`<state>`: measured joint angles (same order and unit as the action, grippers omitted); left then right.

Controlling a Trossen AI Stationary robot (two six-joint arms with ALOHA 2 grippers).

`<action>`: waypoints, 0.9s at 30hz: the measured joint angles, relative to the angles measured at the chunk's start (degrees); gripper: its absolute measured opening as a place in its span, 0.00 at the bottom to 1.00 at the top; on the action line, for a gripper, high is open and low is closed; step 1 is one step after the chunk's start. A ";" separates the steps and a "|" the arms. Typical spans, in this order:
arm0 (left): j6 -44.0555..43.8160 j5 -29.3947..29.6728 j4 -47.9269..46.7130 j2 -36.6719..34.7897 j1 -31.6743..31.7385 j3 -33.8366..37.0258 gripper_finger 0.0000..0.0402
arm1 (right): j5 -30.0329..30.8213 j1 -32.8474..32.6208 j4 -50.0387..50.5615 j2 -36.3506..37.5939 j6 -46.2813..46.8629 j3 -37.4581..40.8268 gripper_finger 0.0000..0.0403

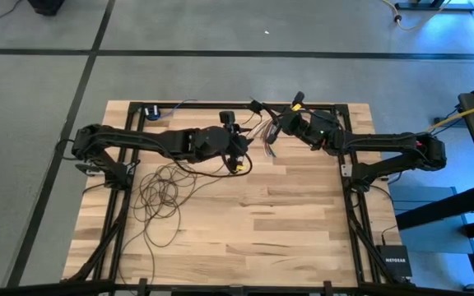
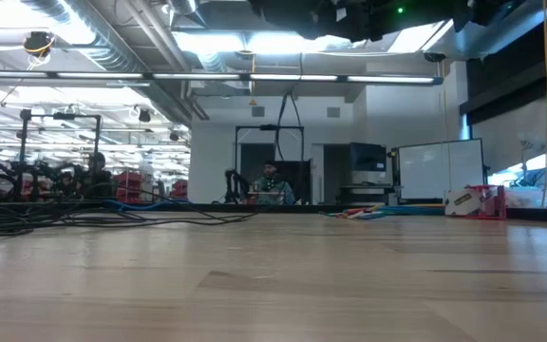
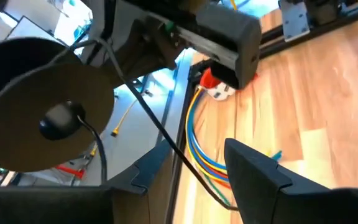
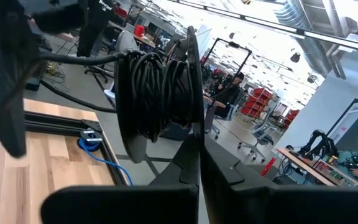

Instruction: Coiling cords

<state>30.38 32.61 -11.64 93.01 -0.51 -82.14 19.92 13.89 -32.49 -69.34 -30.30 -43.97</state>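
The cord is a thin dark wire. Part of it lies in loose loops [image 1: 161, 191] on the wood at the table's left. Part is wound on a round spool [image 4: 160, 93], whose flat disc face [image 3: 48, 118] carries a small black puck [image 3: 58, 121]. My right gripper [image 1: 290, 122] is shut on this spool above the table's far middle. A strand [image 3: 166, 134] runs from the spool down between the fingers of my left gripper [image 3: 194, 180], which stands open just left of the spool [image 1: 241, 156]. My right gripper pinches one thin flange of the spool [image 4: 192, 118] edge-on between its two fingers. The fingers come roughly level from the table's right. The spool is lifted clear of the table, with the wound cord beside the fingers. My left gripper has the strand passing between its fingers; I cannot tell whether a finger touches it.
A short bundle of multicoloured wires [image 3: 197, 146] lies on the table at the far middle, by the black frame rail [image 1: 220, 104]. A thick yellow cable [image 1: 467, 119] lies off the table's right. A small black box [image 1: 395, 261] sits near the right front. Bare wood [image 1: 262, 230] spreads across the near half.
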 joint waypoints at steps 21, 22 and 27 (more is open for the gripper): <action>-2.96 0.71 -1.77 -1.01 -0.68 -0.25 0.33 | -0.01 0.00 0.03 0.02 -0.13 0.00 0.01; -2.97 0.73 -1.85 -1.01 -0.61 -0.25 0.32 | -0.02 0.00 0.03 0.02 -0.11 0.00 0.01; -3.20 0.69 -2.50 -0.98 -0.63 -0.25 0.14 | -0.02 0.00 0.01 0.02 -0.16 0.00 0.01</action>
<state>27.18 33.30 -14.15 92.03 -1.14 -82.39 19.90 13.89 -32.48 -69.32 -30.46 -43.97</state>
